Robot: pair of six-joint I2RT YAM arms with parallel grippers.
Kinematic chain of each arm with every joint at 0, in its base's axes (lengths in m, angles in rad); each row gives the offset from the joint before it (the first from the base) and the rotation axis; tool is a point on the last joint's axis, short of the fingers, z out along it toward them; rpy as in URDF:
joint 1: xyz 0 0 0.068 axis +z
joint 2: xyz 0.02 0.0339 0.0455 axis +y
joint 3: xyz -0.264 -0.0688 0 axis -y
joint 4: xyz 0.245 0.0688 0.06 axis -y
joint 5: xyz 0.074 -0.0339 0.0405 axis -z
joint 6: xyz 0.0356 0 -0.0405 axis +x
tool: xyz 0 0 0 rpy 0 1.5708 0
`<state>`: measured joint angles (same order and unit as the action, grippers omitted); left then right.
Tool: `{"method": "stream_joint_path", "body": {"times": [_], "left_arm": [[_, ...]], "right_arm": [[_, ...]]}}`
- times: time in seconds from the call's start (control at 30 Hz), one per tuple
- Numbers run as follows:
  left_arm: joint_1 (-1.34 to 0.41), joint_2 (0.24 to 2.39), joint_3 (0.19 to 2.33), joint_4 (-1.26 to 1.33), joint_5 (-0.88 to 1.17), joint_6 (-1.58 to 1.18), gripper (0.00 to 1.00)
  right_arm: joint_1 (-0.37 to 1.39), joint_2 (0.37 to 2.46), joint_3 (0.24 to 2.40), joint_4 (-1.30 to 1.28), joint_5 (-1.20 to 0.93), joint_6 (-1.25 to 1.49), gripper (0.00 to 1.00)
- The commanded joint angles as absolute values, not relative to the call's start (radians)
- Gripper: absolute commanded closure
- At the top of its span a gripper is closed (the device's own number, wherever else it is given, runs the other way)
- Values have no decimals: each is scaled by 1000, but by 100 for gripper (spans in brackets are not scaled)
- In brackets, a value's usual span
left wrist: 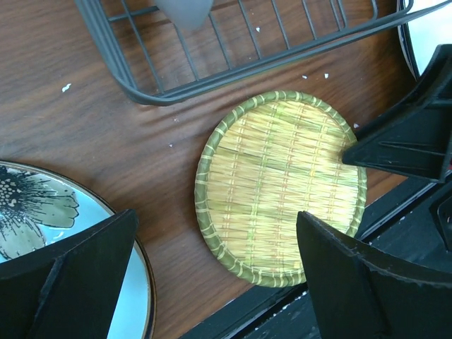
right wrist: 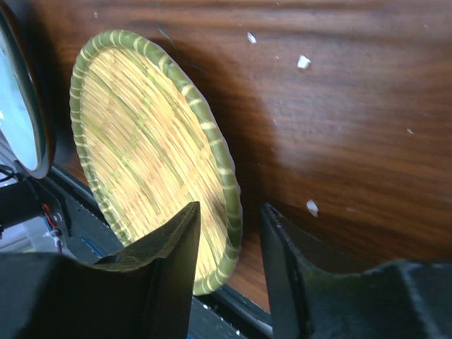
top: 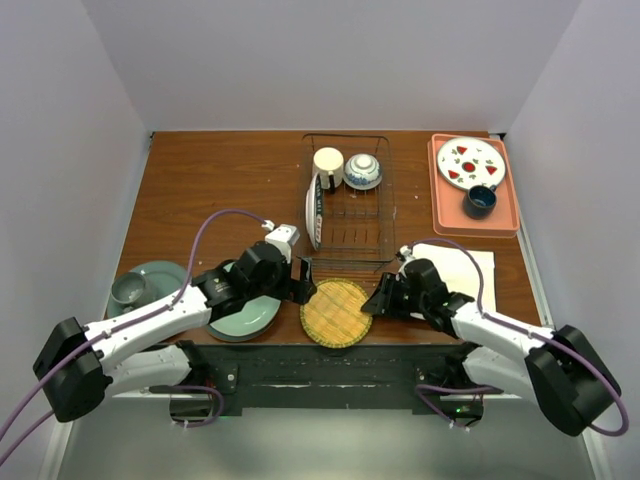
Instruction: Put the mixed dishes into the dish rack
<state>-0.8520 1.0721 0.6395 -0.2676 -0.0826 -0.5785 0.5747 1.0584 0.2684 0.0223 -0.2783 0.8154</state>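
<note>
A round woven straw plate (top: 336, 312) lies at the table's near edge, in front of the dark wire dish rack (top: 349, 200). The rack holds a cream mug (top: 328, 163), a blue-white bowl (top: 363, 171) and an upright white plate with a dark rim (top: 313, 215). My right gripper (right wrist: 229, 208) is closing, and its jaws straddle the woven plate's (right wrist: 141, 155) right rim. My left gripper (left wrist: 217, 215) is open above the woven plate's (left wrist: 282, 187) left edge. The pale green flower plate (top: 245, 315) lies under my left arm. The white square plate (top: 455, 265) lies under my right arm.
A grey-green plate with a small grey cup (top: 140, 285) sits at the near left. A pink tray (top: 474, 185) at the far right holds a white plate with red marks and a dark blue cup. The rack's near corner (left wrist: 212, 78) is just beyond the woven plate.
</note>
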Motion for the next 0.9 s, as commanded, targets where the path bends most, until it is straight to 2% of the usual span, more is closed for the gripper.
{"method": "stream_joint_path", "body": {"times": [0.0,0.07,0.1,0.17,0.2,0.23,0.63,0.87], "left_arm": [[-848,1051,624,-207,-109,-610,0],[-848,1022,609,-207,-133,-620,0],[-848,1009,597,-209,-141,-624,0],[-848,974,585,-207,-161,-632,0],[-848,965,575,-209,-166,-634,0],[-850,956,574,-210,-169,-634,0],[-848,957,591,-239,-169,-586,0],[-848,995,588,-181,-46,-551,0]], "right_arm": [[577,1143,241,123,-287,805,64],[577,1158,242,135,-284,804,70],[577,1163,244,133,-282,805,78],[578,1149,239,121,-278,813,88],[577,1138,236,115,-276,819,97],[578,1103,236,89,-269,824,100],[577,736,308,-262,-270,790,100],[577,608,412,-376,-342,773,100]]}}
